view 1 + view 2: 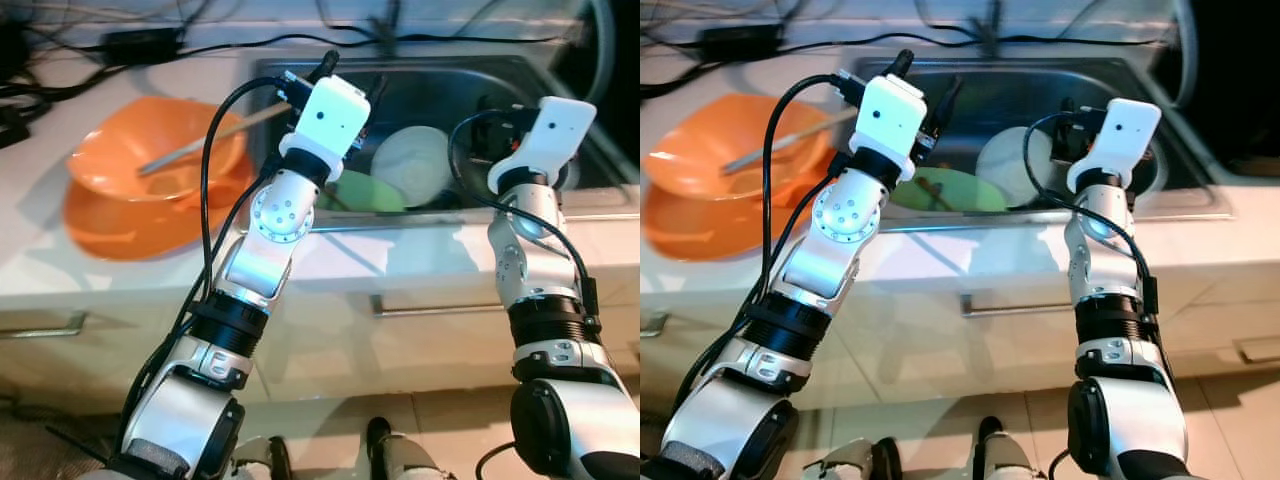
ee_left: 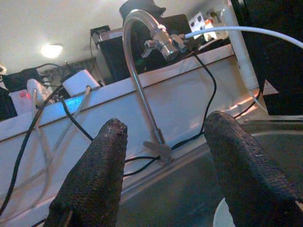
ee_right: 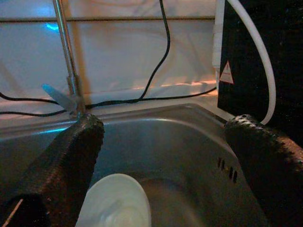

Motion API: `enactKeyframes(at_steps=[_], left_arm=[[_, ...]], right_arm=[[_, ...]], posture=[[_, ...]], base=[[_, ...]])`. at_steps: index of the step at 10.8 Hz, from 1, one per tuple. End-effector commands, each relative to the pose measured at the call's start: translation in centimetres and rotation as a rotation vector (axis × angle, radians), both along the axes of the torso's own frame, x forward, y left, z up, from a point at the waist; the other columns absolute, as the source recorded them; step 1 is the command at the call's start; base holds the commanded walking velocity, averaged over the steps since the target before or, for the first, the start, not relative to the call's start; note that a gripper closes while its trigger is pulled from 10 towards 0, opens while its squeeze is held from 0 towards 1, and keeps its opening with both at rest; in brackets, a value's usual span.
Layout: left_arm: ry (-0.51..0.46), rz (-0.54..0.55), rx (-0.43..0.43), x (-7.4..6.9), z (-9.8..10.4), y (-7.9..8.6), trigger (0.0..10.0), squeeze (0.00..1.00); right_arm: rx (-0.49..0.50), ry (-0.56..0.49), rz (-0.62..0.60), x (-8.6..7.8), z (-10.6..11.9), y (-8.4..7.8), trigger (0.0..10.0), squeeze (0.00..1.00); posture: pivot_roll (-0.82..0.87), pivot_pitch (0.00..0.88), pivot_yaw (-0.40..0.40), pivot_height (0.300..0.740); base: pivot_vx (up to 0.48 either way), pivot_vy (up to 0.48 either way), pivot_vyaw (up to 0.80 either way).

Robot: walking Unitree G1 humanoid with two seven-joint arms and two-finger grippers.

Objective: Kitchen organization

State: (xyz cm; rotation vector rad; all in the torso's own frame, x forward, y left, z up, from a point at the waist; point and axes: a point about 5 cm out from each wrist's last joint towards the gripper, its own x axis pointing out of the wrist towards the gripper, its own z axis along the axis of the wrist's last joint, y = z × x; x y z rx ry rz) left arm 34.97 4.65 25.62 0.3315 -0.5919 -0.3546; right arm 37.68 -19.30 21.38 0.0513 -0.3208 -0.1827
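The left arm (image 1: 285, 210) hid part of the green plate (image 1: 375, 192); the white plate (image 3: 116, 201) was cut off by the frame's edge; the sink (image 1: 420, 85) floor stayed blurred.

Black cables (image 1: 200, 45) trail along the counter (image 1: 40, 210) behind the faucet (image 2: 137, 71).

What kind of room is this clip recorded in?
Most likely a home kitchen, at the sink counter. A steel sink is set into a pale counter and holds a white plate and a green plate; a curved tap rises behind it, and orange bowls sit alongside.
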Motion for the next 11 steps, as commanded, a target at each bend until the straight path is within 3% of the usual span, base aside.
enactKeyframes(at_steps=[1,5,8,11], left_arm=[[-0.015,-0.004,0.006,-0.21,0.45,-0.06,10.0,0.0],[-0.009,-0.002,-0.003,-0.4,0.48,-0.15,10.0,0.0],[-0.016,0.041,0.004,-0.18,0.61,0.3,10.0,0.0],[-0.023,0.041,-0.011,-0.22,0.82,0.53,10.0,0.0]], right_arm=[[0.003,0.0,0.005,-0.01,-0.14,0.1,10.0,0.0],[0.007,0.0,0.008,-0.01,-0.16,0.22,10.0,0.0],[0.006,-0.003,0.016,0.02,-0.09,0.43,10.0,0.0],[0.004,-0.002,0.02,0.03,-0.09,0.47,10.0,0.0]], posture=[[0.06,0.099,0.0,0.74],[0.06,0.099,-0.001,0.74],[0.06,0.098,-0.001,0.74],[0.06,0.098,-0.005,0.74]], base=[[0.0,0.0,0.0],[0.0,0.0,0.0],[0.0,-0.409,0.0],[0.0,0.0,0.0]])
